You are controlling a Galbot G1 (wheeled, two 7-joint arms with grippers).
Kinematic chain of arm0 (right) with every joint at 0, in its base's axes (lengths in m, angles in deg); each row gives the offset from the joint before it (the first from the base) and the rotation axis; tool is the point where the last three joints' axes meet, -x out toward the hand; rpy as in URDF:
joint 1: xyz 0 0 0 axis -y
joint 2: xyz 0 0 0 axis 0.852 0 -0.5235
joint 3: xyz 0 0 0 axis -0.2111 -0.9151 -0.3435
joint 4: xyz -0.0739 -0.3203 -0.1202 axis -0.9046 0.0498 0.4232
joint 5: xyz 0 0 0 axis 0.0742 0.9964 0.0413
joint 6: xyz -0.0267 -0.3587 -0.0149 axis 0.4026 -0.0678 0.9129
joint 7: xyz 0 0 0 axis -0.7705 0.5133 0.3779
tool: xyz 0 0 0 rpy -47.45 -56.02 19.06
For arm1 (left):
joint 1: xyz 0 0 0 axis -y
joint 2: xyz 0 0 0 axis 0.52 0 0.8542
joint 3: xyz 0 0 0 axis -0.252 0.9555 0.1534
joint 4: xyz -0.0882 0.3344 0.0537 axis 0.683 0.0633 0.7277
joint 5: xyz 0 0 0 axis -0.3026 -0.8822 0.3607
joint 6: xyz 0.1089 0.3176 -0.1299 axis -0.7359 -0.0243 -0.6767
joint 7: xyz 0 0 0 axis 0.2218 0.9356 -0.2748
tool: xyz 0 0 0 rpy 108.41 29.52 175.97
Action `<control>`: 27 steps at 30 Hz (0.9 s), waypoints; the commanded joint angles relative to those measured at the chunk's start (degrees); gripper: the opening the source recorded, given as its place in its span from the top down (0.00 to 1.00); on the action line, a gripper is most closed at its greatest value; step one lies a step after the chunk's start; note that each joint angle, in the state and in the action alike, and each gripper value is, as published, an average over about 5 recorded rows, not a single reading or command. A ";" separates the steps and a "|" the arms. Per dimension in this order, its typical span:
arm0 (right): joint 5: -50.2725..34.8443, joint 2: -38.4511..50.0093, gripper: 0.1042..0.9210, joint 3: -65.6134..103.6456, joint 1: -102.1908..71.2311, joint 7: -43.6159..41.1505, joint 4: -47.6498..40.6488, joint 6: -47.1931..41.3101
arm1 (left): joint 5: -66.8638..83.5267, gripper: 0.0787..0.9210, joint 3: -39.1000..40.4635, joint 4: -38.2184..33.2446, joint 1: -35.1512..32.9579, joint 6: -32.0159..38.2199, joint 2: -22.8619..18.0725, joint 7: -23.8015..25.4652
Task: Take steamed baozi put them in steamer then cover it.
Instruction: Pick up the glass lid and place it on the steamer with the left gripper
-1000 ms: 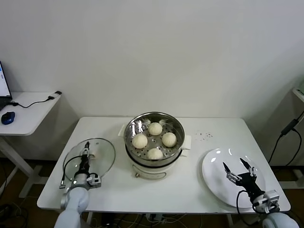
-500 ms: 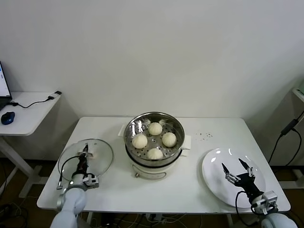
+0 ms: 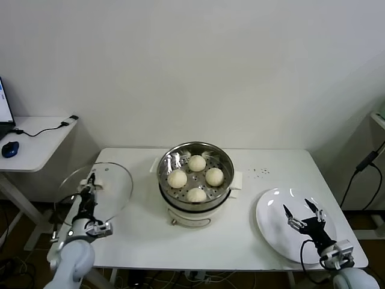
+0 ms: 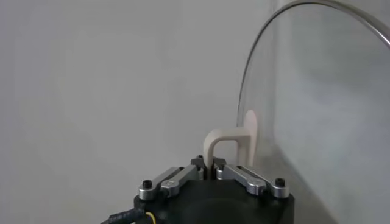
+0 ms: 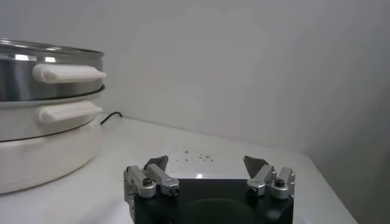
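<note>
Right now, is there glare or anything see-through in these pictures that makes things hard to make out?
Head view: the glass lid in the left pincer is transparent, its rim faint; the steamer wall shows bright reflections; the white plate carries small highlights. Left wrist view: the lid's rim glints, the wall shows through it.

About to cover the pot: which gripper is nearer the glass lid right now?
Left. The left gripper is shut on the glass lid's handle, holding it tilted at the table's left edge. The right gripper hangs open over the white plate, to the right of the steamer.
</note>
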 commanded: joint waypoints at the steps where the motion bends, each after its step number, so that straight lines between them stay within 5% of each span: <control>1: 0.19 0.47 0.12 -0.38 1.54 0.00 -1.09 0.12 | 3.94 0.92 2.78 -27.82 -10.78 -16.51 9.04 4.72; 7: 0.84 1.36 0.12 -1.25 3.02 0.14 -2.05 0.14 | 2.11 0.92 13.32 -30.55 -4.95 -26.29 14.90 7.97; 11: 1.37 1.81 0.12 -1.88 4.11 0.22 -2.90 0.18 | -1.02 0.92 25.33 -29.56 5.96 -31.11 14.98 15.43; 18: 2.32 1.10 0.12 -1.90 5.20 0.17 -4.41 0.78 | -12.51 0.92 41.20 -22.62 21.87 -32.51 5.75 27.43; 27: 3.07 0.96 0.12 -1.55 5.39 -0.15 -5.71 1.55 | -18.59 0.92 45.75 -8.95 26.50 -32.51 -10.29 28.14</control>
